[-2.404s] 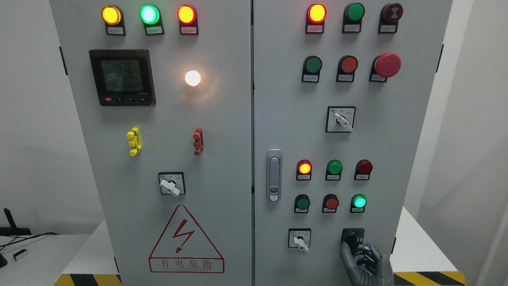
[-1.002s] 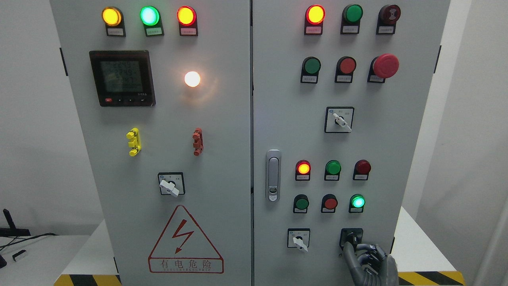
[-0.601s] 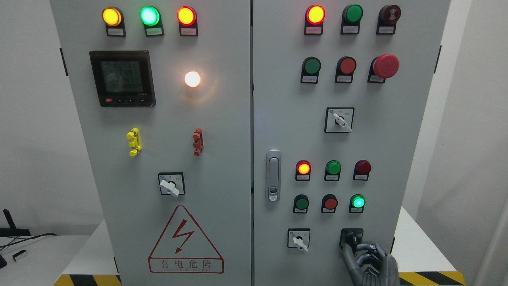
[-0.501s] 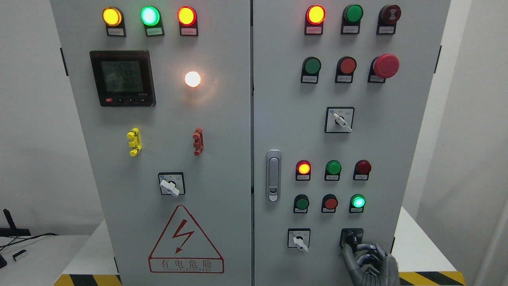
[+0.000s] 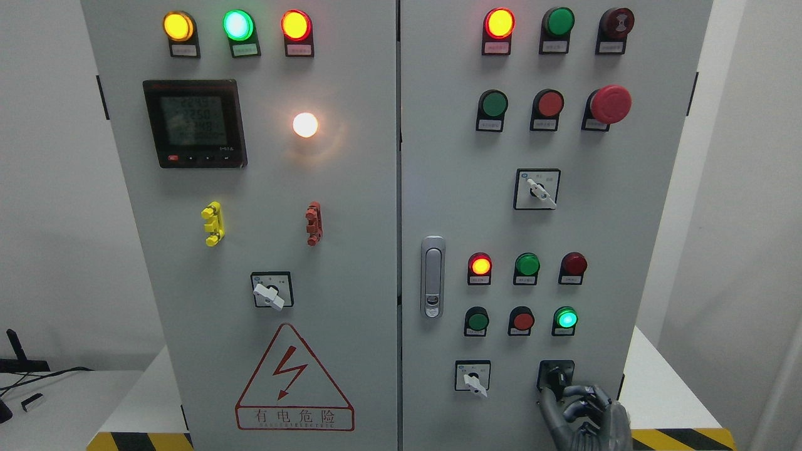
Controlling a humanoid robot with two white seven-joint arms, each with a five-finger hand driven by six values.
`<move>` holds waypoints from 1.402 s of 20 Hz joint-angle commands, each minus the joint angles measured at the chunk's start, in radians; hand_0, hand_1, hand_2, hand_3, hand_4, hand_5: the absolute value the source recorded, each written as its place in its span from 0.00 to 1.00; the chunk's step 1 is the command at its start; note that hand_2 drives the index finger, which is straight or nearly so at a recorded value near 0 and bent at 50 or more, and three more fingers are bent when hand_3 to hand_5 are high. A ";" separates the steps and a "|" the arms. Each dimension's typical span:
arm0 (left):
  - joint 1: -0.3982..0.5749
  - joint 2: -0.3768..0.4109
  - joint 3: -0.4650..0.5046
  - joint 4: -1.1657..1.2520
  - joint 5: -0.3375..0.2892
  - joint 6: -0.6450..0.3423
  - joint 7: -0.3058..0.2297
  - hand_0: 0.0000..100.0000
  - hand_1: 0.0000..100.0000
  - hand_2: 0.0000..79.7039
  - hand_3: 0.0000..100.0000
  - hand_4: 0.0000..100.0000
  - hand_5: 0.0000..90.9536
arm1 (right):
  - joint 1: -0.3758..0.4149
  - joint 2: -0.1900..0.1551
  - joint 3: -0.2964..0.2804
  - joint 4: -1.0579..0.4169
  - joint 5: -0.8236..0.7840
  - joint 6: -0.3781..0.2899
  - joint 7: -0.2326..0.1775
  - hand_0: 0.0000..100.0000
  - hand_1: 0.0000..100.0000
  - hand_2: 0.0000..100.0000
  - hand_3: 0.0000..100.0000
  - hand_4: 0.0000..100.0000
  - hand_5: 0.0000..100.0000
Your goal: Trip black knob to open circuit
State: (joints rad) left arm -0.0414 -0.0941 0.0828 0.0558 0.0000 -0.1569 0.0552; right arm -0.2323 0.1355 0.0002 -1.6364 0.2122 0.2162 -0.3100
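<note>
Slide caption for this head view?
Robot's right hand at the black knob, low on the grey cabinet's right door.

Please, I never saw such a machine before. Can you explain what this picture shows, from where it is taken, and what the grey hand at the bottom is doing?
The picture comes from a camera on a humanoid robot's head, looking straight at a grey electrical cabinet with two doors. The doors carry coloured lamps, push buttons, a small meter screen, a red mushroom button and white-handled switches. At the lower right, the robot's right hand reaches up with curled fingers to the black knob. Its fingertips are at the knob; whether they grip it firmly I cannot tell. The left hand is not visible.
</note>
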 commanded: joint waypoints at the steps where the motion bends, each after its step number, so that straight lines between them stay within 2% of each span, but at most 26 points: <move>1: 0.000 -0.001 0.000 0.001 -0.031 0.000 0.000 0.12 0.39 0.00 0.00 0.00 0.00 | 0.001 0.000 0.020 0.001 0.013 0.000 -0.001 0.29 0.78 0.56 0.83 0.79 0.89; 28: 0.000 0.001 0.000 -0.001 -0.031 0.000 0.000 0.12 0.39 0.00 0.00 0.00 0.00 | 0.004 0.000 0.006 0.033 0.145 -0.058 -0.001 0.29 0.79 0.53 0.81 0.77 0.88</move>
State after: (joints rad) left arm -0.0414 -0.0943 0.0828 0.0557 0.0000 -0.1569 0.0552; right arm -0.2299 0.1350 0.0000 -1.6140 0.3288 0.1614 -0.3111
